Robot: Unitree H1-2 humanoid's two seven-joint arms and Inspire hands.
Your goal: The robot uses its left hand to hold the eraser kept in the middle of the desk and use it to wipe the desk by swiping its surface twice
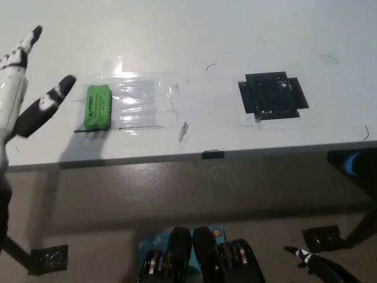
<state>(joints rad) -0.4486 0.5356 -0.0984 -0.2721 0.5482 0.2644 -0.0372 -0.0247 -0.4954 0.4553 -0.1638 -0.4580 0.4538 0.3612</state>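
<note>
Right now your left hand (20, 88) hangs over the table's (194, 35) left edge with its fingers (50, 100) spread apart and nothing held. One fingertip points toward the eraser (98, 107) from its left side but stops short of it; there is a visible gap. That open posture suits an approach from the side, which is likely what you want, since the eraser has to be gripped before any swipe can begin.

The green eraser lies flat, its long side running away from you, toward the left of the table and not far from the near edge. It rests at the left end of a patch of clear tape (141, 103) stuck to the surface, and a thin dark line (121, 128) runs along the tape's lower edge just beneath it.

To the right, well apart from the eraser, sits a square of black tape (272, 94), and a small black tab (212, 154) marks the near edge. Nothing stands between your hand and the eraser. Your right hand (309, 256) rests low at the lower right, below the table; whether it is open or closed I cannot tell.
</note>
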